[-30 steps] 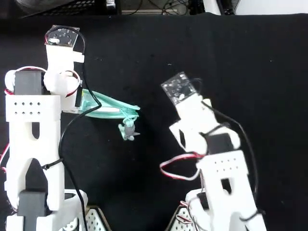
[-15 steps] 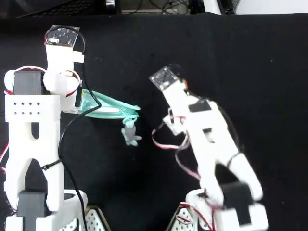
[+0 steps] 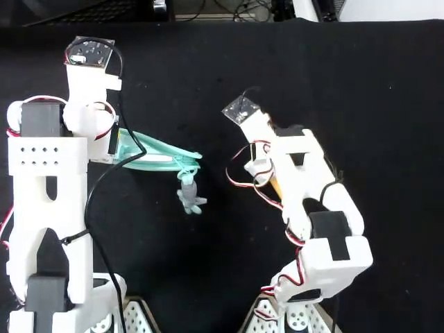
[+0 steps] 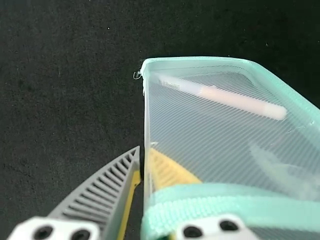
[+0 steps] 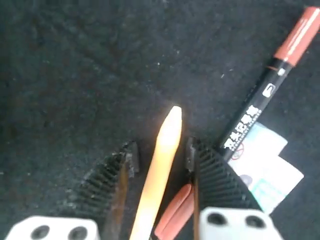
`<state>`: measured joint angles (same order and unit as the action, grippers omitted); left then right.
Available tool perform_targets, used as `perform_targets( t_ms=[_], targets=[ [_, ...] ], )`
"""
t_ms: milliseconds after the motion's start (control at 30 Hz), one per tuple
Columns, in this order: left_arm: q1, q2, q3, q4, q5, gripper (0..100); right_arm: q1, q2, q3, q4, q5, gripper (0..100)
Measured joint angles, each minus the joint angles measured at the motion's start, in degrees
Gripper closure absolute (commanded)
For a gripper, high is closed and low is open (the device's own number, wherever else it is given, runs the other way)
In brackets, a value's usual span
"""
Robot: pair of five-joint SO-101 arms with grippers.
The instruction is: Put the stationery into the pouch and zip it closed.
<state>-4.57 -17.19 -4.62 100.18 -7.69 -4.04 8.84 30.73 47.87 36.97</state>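
Note:
A translucent pouch [image 3: 156, 154] with a mint-green zip edge hangs from my left gripper [image 4: 142, 165], which is shut on its edge. A pale pen [image 4: 220, 95] lies inside it, and a small charm [image 3: 189, 195] dangles from the zip. My right gripper [image 5: 161, 147] is low over the black cloth, jaws open. An orange pen [image 5: 162, 155] lies between its fingers [image 5: 107, 185] with a gap on each side. Beside it lie a black marker [image 5: 260, 105] with a red-brown cap, a white packet [image 5: 265, 167] and a red piece [image 5: 172, 215].
The right arm [image 3: 298, 180] stands over the stationery in the high view, with a bit of orange [image 3: 276, 186] showing under it. Black cloth [image 3: 374, 104] covers the whole table. Both arm bases sit at the near edge.
The right arm has swung round and come down over the stationery, its wrist shifting slightly left. The left arm keeps still with the pouch. The charm has swung a little.

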Motion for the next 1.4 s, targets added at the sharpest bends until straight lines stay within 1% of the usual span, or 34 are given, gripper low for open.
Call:
perform_targets(
  t_ms=[67, 100, 200, 233, 367, 467, 567, 667, 800, 933, 1033, 1133, 1300, 1400],
  targets=[
    [0.0, 0.0, 0.0, 0.0, 0.0, 97, 0.0, 0.0, 0.0, 0.0, 1.2, 84.5],
    [0.0, 0.0, 0.0, 0.0, 0.0, 97, 0.0, 0.0, 0.0, -0.1, 1.8, 87.1],
    [0.0, 0.0, 0.0, 0.0, 0.0, 97, 0.3, 0.5, -0.9, -0.1, 3.9, 99.2],
    [0.0, 0.0, 0.0, 0.0, 0.0, 97, 0.3, 0.5, -1.2, -0.1, 4.1, 97.5],
    [0.0, 0.0, 0.0, 0.0, 0.0, 97, 0.4, 0.4, -1.6, -0.1, 4.3, 98.6],
    [0.0, 0.0, 0.0, 0.0, 0.0, 97, 0.6, -3.1, -0.4, 0.4, 4.1, 98.6],
    [0.0, 0.0, 0.0, 0.0, 0.0, 97, 0.5, -11.5, 3.9, 0.4, 1.5, 98.6],
    [0.0, 0.0, 0.0, 0.0, 0.0, 97, -0.1, -23.6, 8.7, 0.5, -2.5, 98.6],
    [0.0, 0.0, 0.0, 0.0, 0.0, 97, -0.1, -42.7, 13.5, 1.7, -10.9, 98.6],
    [0.0, 0.0, 0.0, 0.0, 0.0, 97, -1.6, -62.9, 13.4, 5.2, -19.9, 98.6],
    [0.0, 0.0, 0.0, 0.0, 0.0, 97, -6.8, -76.3, 11.3, 6.8, -26.3, 98.6],
    [0.0, 0.0, 0.0, 0.0, 0.0, 97, -16.4, -86.7, 10.0, 4.6, -30.2, 98.6],
    [0.0, 0.0, 0.0, 0.0, 0.0, 97, -33.8, -93.4, 12.0, -7.8, -31.3, 98.6],
    [0.0, 0.0, 0.0, 0.0, 0.0, 97, -40.7, -93.6, 17.1, -16.7, -31.3, 98.6]
  ],
)
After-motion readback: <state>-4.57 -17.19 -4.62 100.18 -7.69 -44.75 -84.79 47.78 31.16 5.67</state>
